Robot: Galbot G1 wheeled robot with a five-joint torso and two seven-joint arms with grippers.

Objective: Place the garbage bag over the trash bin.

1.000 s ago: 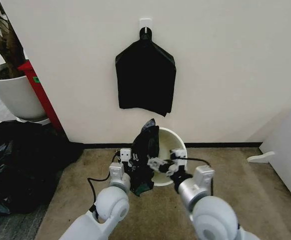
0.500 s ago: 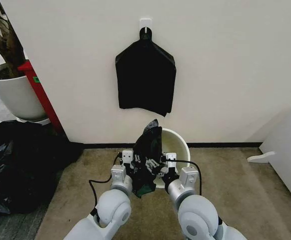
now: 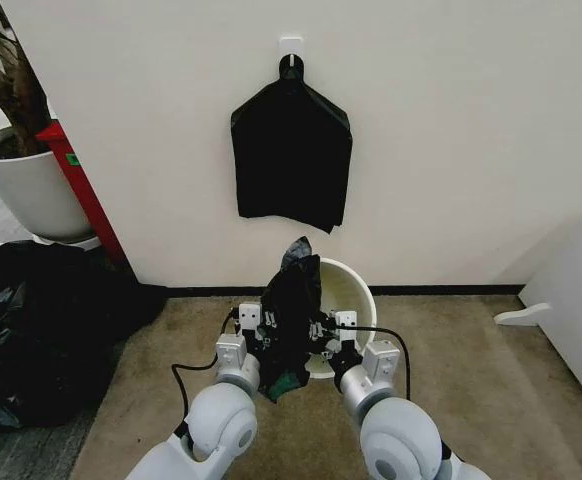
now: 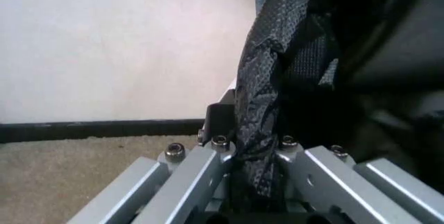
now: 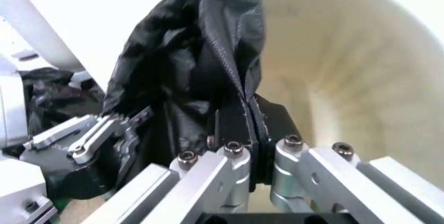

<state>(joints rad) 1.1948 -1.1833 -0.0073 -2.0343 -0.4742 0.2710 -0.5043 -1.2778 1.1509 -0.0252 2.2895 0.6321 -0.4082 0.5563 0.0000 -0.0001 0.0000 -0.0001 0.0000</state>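
- Right wrist view: my right gripper [image 5: 248,117] has its pads pressed together on a fold of the garbage bag [image 5: 194,57], with the pale inside of the trash bin [image 5: 347,78] right behind it.
- In the left wrist view my left gripper [image 4: 251,151] is clamped on another crinkled strip of the same bag [image 4: 267,89], which rises straight up out of the jaws.
- In the head view the two grippers, left [image 3: 256,325] and right [image 3: 323,330], sit close together on either side of the bag [image 3: 291,310], holding it bunched and upright just in front of the bin [image 3: 356,290], which stands on the carpet against the wall.
- Progress, as I judge it: the bag is picked up and gripped by both hands, but its mouth is not spread and nothing is over the rim yet. Opening it and drawing it down around the bin is all left to do.
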